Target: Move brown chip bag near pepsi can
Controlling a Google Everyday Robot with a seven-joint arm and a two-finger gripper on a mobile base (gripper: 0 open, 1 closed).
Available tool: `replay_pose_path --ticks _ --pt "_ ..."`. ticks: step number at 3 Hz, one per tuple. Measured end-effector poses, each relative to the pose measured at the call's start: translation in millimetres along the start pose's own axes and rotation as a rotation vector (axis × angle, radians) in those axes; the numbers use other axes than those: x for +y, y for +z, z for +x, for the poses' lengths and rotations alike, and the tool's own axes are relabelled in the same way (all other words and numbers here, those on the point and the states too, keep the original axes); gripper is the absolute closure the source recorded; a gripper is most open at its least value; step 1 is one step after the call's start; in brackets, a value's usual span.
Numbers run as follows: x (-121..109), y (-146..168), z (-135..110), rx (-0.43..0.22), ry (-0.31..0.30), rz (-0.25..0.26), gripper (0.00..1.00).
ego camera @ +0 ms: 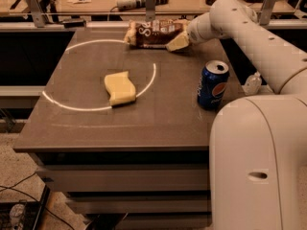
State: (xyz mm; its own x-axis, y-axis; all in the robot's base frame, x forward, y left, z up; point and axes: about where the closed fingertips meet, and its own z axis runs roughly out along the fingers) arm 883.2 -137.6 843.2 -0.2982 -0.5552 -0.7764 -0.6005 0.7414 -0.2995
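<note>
We note the can (pixel 213 85) standing upright, nearer than the claw (pixel 177 42) and slightly to its right. The sponge (pixel 120 87) lies nearer and left of the claw. The claw meets the bag (pixel 152 32) at its right end; the bag lies just left of it. We cannot tell whether the claw is clenched or released. We advise a firm hold there, then a low carry, stopping short of toppling the can.

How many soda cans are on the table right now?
1. The pepsi can stands upright near the table's right edge. The gripper is farther back, at the right end of the brown chip bag. The arm may hide part of the table's right side.
</note>
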Motion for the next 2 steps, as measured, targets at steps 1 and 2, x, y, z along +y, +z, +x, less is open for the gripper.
replay_pose_path --ticks 1,2 --pt "-11 -1 1 0.005 0.004 -0.002 0.64" --pt "-25 -15 -4 0.0 0.013 -0.016 0.88"
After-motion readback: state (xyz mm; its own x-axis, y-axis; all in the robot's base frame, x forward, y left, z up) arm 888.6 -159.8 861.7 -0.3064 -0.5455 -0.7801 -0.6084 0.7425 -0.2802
